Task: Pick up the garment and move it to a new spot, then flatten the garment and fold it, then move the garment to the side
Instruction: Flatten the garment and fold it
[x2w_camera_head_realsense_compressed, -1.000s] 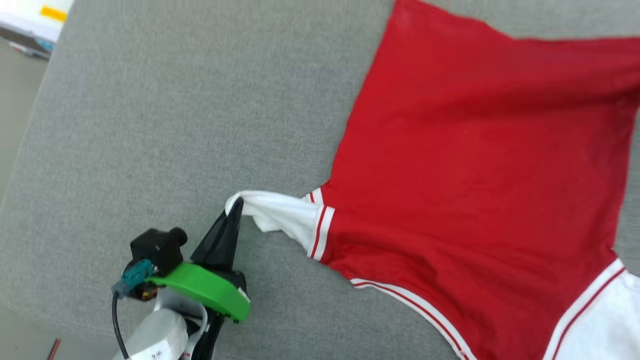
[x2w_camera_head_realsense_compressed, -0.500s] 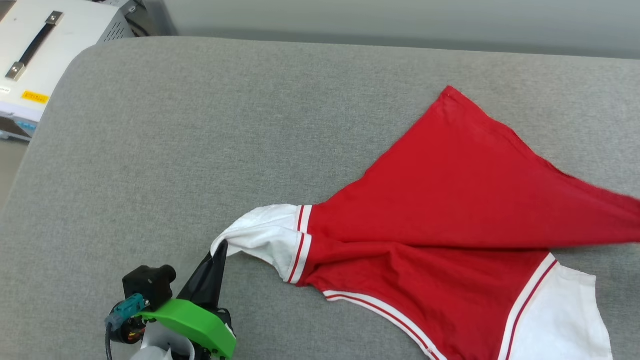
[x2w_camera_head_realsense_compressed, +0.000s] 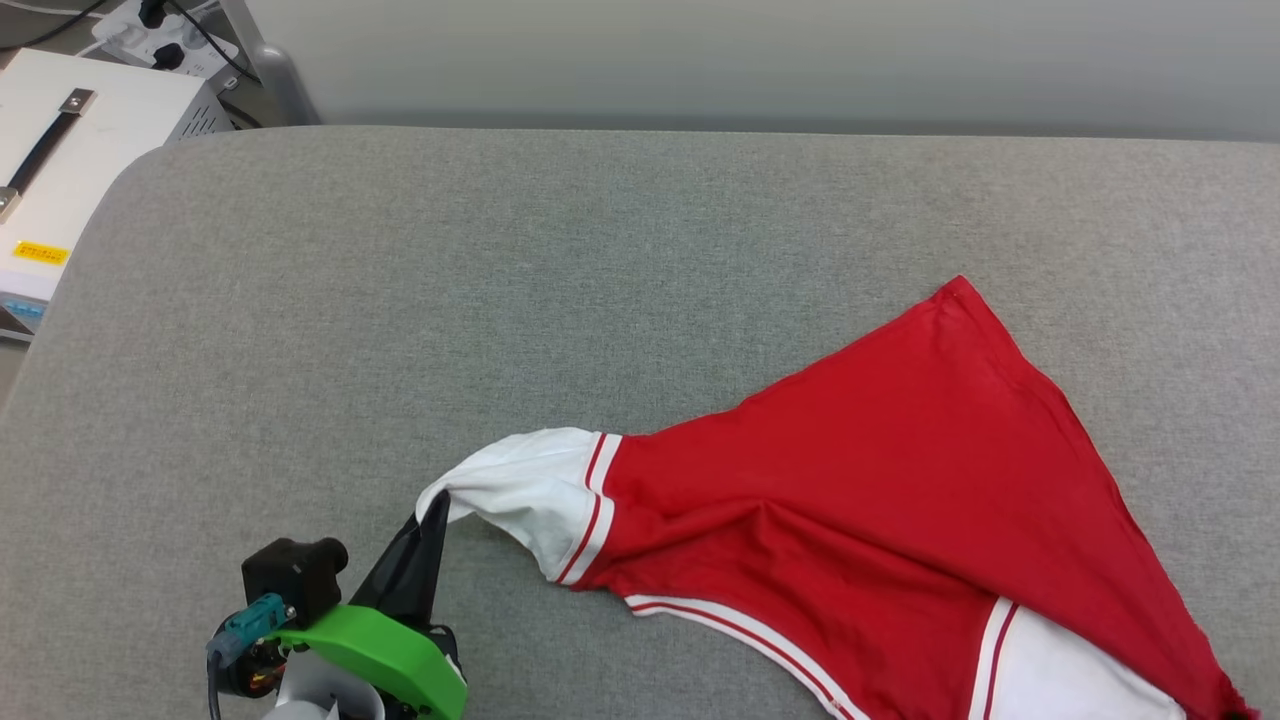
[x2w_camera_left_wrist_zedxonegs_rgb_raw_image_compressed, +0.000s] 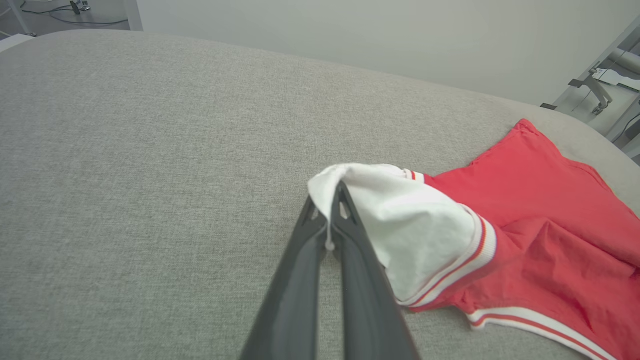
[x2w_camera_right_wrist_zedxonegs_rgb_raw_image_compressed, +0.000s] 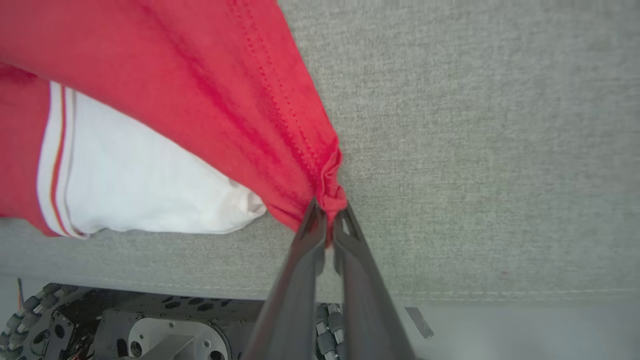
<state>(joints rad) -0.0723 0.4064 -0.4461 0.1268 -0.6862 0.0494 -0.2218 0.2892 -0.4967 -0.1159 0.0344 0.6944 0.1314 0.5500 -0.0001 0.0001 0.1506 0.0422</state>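
The left claw (x2w_camera_head_realsense_compressed: 437, 508) at seven o'clock and the right claw (x2w_camera_right_wrist_zedxonegs_rgb_raw_image_compressed: 327, 216) are clenching edges of the garment (x2w_camera_head_realsense_compressed: 850, 480); flattening and folding are waiting.

Head camera looks down; both wrist cameras closely face the garment (x2w_camera_head_realsense_compressed: 850, 520).

Dark tapered fingers (x2w_camera_head_realsense_compressed: 412, 568), green wrist bracket (x2w_camera_head_realsense_compressed: 378, 652), blk cam (x2w_camera_head_realsense_compressed: 290, 575) (teal connector (x2w_camera_head_realsense_compressed: 250, 620)), white forearm (x2w_camera_head_realsense_compressed: 310, 705).

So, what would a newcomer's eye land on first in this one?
The red jersey is stretched slantwise across the grey padded surface at the head view's right. The left pincer is shut on its white sleeve tip, and the right pincer pinches a bunched red corner near the front edge.
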